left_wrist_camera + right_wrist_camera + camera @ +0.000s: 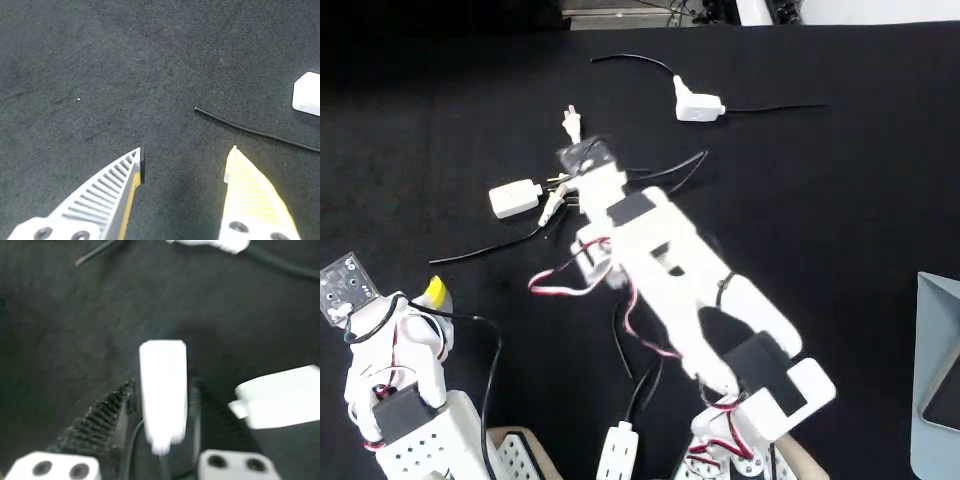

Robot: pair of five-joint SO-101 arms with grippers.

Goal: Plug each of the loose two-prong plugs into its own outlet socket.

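Observation:
My right gripper (pixel 162 390) is opening around a white two-prong plug (pixel 162 385), whose cable runs back between the fingers. In the high view this gripper (pixel 560 197) sits mid-table, just beside a white outlet socket block (pixel 515 197), also seen close by in the right wrist view (pixel 280 397). A second white outlet block (pixel 698 104) with a black cable lies farther back. A small white plug (pixel 571 122) lies loose behind the gripper. My left gripper (pixel 186 150) hangs open over bare black cloth at the near left (pixel 428 295), holding nothing.
A thin black cable (pixel 250 131) ends on the cloth ahead of the left gripper, with a white block (pixel 307 93) at the edge. A white power strip (pixel 618 450) lies at the front between the arm bases. A grey bin (pixel 935 380) stands at the right edge.

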